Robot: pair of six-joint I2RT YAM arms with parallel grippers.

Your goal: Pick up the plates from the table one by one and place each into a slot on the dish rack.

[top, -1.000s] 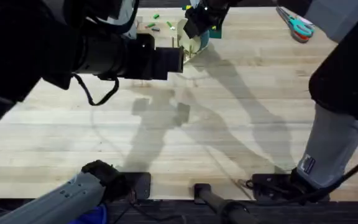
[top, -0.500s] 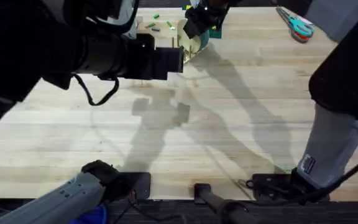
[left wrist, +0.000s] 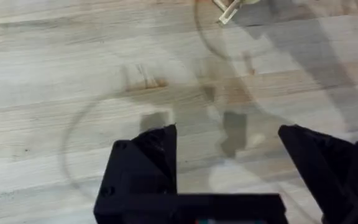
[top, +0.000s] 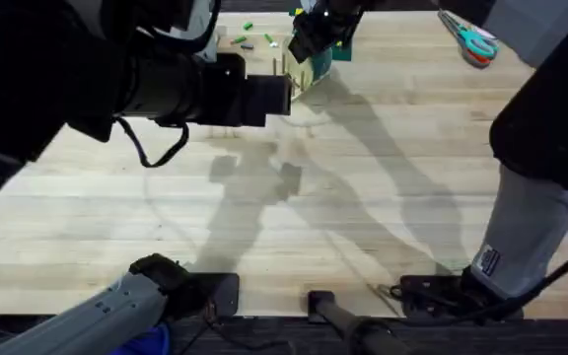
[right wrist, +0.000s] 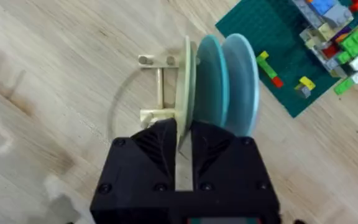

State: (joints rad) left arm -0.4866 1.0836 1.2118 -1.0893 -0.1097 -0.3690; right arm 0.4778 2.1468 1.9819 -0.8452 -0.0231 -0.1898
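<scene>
Rack (right wrist: 160,87): it is standing on the table (top: 363,197) at the far side, near the middle; in the right wrist view its pale pegs and base are showing beside the plates.
Cream plate (right wrist: 185,93): it is standing on its edge in the rack, in the slot next to the free pegs, and its lower rim is passing between the right gripper's fingers.
Teal plates (right wrist: 229,81): two of them are standing upright in the rack just behind the cream plate, side by side, toward the green board.
Right gripper (right wrist: 184,140): it is hanging over the rack, and its black fingers are opening narrowly around the rim of the cream plate. In the overhead view it (top: 314,35) is covering the far part of the rack.
Left gripper (left wrist: 229,152): its fingers are standing wide apart and holding nothing; it is hovering over bare table, on the near side of the rack, with one corner of the rack (left wrist: 229,9) showing far off.
Green board (right wrist: 278,56): it is lying just beside the rack, behind the teal plates, and is carrying colourful bricks (right wrist: 340,28).
Scissors (top: 473,41): they are lying well apart from the rack, toward the table's far right corner.
</scene>
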